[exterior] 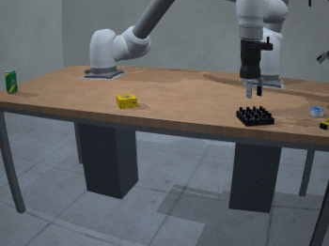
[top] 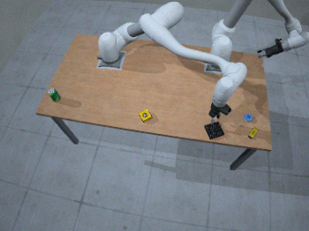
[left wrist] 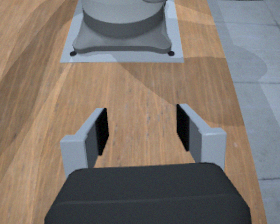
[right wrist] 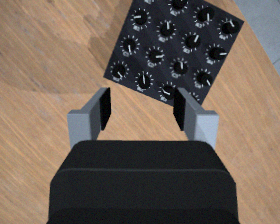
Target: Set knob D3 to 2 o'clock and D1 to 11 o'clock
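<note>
The black knob box [top: 209, 135] [exterior: 256, 122] [right wrist: 148, 37] lies near the table's front edge. It stands turned at a slant in the right wrist view, its far corner cut off by the top edge. Its white pointers show, but the row letters and numbers are too blurred to read. My right gripper [top: 214, 120] [exterior: 254, 96] [right wrist: 142, 100] is open and empty above the box, touching no knob. Its right finger partly hides the end knob of the nearest row. My left gripper [top: 260, 54] [left wrist: 142, 120] is open and empty, high at the table's far right end.
A blue round thing [top: 248, 117] [exterior: 316, 112] and a small yellow-black thing [top: 252, 133] [exterior: 324, 124] lie to the right of the box. A yellow block [top: 145, 115] [exterior: 126, 101] lies at the front middle. A green can [top: 54, 95] [exterior: 11, 82] stands at the left end.
</note>
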Motion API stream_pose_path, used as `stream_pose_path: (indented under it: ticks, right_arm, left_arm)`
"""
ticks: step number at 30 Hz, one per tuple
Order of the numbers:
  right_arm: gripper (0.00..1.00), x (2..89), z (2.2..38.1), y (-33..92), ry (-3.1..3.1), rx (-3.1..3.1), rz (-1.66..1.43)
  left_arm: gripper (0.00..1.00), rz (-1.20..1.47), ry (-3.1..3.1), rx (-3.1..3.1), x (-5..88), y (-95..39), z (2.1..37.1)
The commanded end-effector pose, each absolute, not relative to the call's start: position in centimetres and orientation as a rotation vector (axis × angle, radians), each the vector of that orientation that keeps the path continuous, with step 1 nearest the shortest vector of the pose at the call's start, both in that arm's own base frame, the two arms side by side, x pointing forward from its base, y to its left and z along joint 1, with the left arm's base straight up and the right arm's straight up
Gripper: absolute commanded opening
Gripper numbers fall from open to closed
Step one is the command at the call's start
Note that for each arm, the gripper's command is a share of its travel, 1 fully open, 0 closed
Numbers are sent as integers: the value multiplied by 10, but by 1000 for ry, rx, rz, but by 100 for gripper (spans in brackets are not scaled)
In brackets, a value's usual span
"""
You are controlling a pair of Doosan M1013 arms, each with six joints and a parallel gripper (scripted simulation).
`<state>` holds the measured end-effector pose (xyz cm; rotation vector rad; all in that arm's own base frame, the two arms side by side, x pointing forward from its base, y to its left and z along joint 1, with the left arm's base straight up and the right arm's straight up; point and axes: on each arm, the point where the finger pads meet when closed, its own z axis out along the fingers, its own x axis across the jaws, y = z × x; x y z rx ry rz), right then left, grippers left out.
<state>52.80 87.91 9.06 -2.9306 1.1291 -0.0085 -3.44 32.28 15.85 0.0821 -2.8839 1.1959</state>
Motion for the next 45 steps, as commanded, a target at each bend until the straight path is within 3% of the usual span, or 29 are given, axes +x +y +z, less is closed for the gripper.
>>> stream_pose_path:
  ticks: [1, 26, 33, 34, 45]
  right_arm:
    - [100, 528, 94, 885, 897, -3009, 0]
    - [100, 524, 106, 907, -537, -3094, -2]
    - [100, 523, 107, 907, -608, -3081, -2]
    - [46, 523, 107, 907, -608, -3081, -2]
    - [46, 523, 107, 907, -608, -3081, -2]
  left_arm:
    - [100, 1195, -2884, 82, -34, 323, 159]
    - [100, 1195, -2884, 82, -34, 323, 159]
    - [100, 1195, -2884, 82, -34, 323, 159]
    - [100, 1195, -2884, 82, -34, 323, 159]
    - [100, 1195, -2884, 82, -34, 323, 159]
